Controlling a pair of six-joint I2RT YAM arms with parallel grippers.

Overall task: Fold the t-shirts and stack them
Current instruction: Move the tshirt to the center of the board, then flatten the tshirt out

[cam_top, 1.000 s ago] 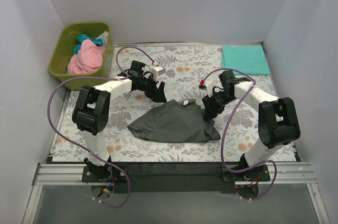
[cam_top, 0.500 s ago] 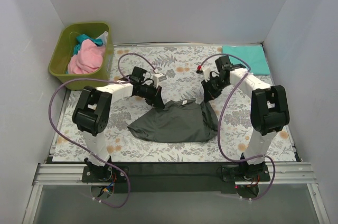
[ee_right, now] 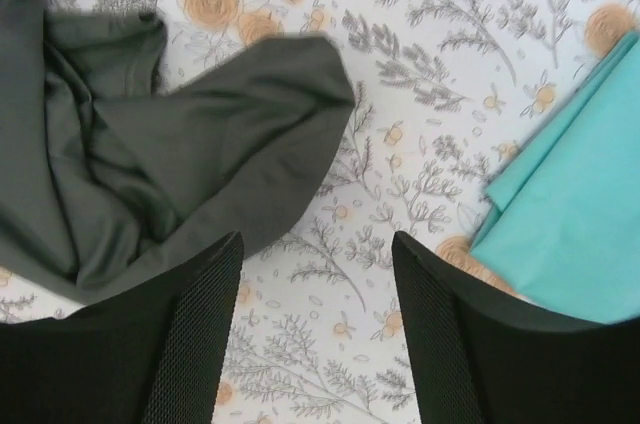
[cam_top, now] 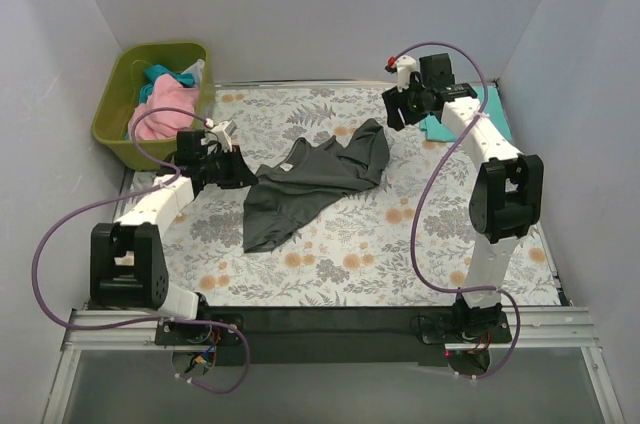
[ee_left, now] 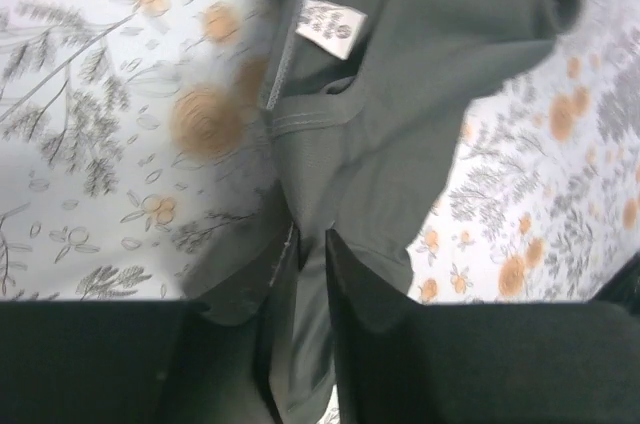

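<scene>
Spreading out on the floral-patterned table cloth (cam_top: 400,244) is, I judge, the step in hand for the dark charcoal grey cloth t-shirt (cam_top: 310,179). It lies crumpled in a long band that runs from the left gripper (cam_top: 235,172) toward the right gripper (cam_top: 405,109). The folded teal-green cloth t-shirt (ee_right: 570,224) rests just beside the right gripper, on its outer side.

The left gripper is clamped on a hem of the grey cloth, which passes between its fingers (ee_left: 290,284). The right gripper stands with its fingers apart and holds nothing; a loose grey sleeve lies just under it. The small white neck label (ee_left: 332,22) shows ahead of the left fingers.

To do this well, the right gripper should take the sleeve corner below it, and only that one shirt. Then both should pull apart, low and evenly, until the wrinkles go.

Half a second ago the shirt lay spread out fairly flat between both grippers, nearer the arm bases. Since then it has been dragged away and drawn out, the left arm has swung outward, and the right gripper has let go and risen.
</scene>
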